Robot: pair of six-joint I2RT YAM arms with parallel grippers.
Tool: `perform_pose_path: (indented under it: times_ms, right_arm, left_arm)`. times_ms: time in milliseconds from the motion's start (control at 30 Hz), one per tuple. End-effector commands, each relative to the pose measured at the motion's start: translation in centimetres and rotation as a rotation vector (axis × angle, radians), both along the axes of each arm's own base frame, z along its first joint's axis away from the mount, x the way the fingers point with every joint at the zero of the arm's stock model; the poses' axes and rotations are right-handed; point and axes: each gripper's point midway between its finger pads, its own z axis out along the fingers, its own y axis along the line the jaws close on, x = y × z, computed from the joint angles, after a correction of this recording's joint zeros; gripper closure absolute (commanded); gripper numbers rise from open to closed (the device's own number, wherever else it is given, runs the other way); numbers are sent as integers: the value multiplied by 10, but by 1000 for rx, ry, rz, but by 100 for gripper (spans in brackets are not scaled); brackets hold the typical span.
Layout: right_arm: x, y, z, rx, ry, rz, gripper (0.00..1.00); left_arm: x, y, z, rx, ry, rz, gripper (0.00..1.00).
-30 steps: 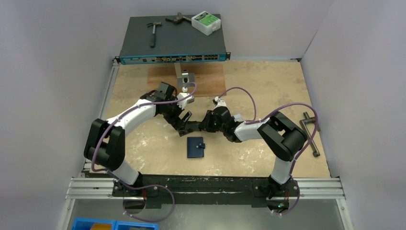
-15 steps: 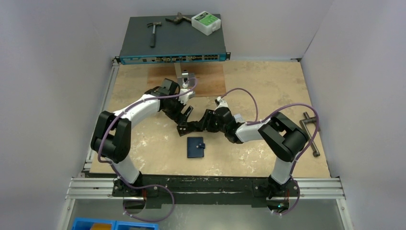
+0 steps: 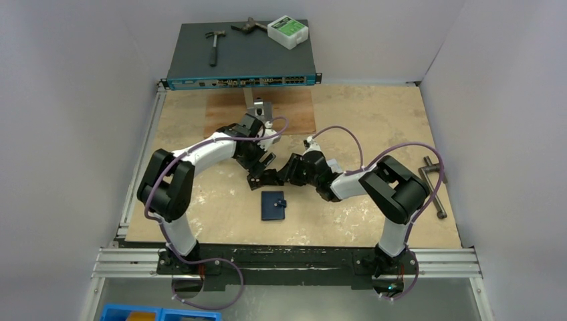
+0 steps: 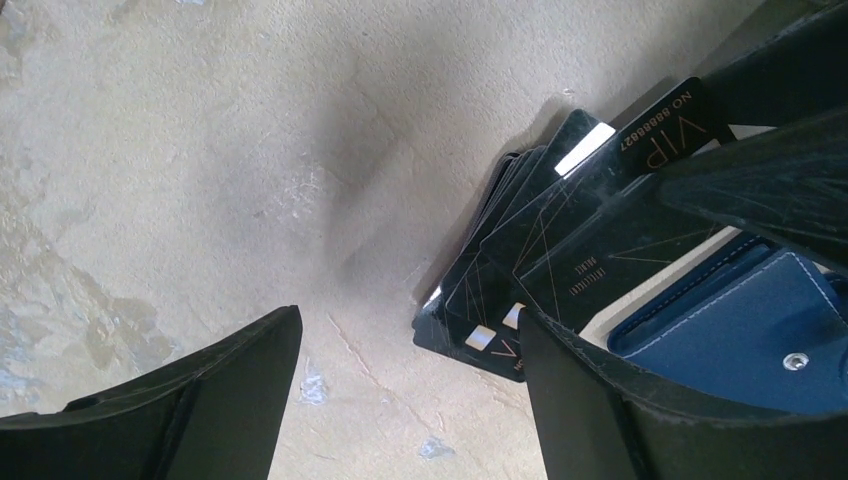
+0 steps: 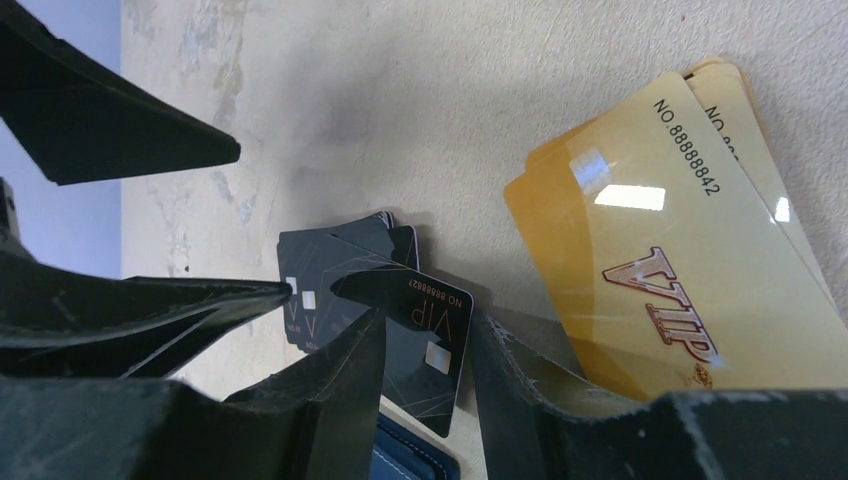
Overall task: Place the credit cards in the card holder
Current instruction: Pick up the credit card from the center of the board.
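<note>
Several black credit cards lie fanned on the table just beyond the navy card holder, which lies shut. My left gripper is open, its right finger at the edge of the black stack. My right gripper faces it from the other side, jaws partly apart with one black VIP card between them; whether they press it is unclear. Gold credit cards lie overlapped right of that gripper. A corner of the card holder shows under the black card. In the top view the black cards show between the grippers.
A network switch at the back carries a hammer and a white box. A metal bracket stands on a brown board. A metal tool lies at the right edge. A blue bin sits below the rail.
My left arm has swung right and brought its gripper in close against the black cards, opposite the right gripper. The right gripper's jaws have come apart from a narrower stance.
</note>
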Motion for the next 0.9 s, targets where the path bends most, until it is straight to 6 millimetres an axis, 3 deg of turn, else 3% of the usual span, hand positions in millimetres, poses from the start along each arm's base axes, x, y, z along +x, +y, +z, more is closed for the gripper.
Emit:
perform_pose_path:
  times_ms: [0, 567, 733, 867]
  right_arm:
    - [-18, -13, -23, -40, 85, 0, 62]
    - [-42, -15, -28, 28, 165, 18, 65]
    - [-41, -11, -32, 23, 177, 28, 68]
    - [-42, -13, -37, 8, 188, 24, 78]
  left_arm:
    - [13, 0, 8, 35, -44, -17, 21]
    - [14, 7, -4, 121, -30, -46, 23]
    - [14, 5, -2, 120, -34, -55, 24]
    - [12, 6, -2, 126, -32, -61, 25]
